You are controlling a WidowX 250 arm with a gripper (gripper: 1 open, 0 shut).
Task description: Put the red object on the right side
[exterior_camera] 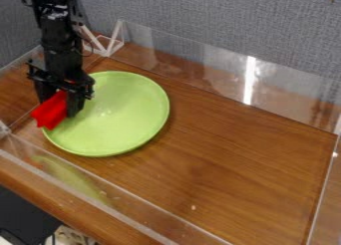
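The wooden table [226, 159] ran wide inside clear walls [253, 70], most of its surface bare toward the right edge. Near its left edge lay the round lime-green plate [120, 120]. Over the plate's left rim the black arm [56, 35] stood pointing straight down. Its gripper [59, 98] was drawn in tight around the red object [51, 112], which sat at the plate's left rim, slanting down toward the table's left edge.
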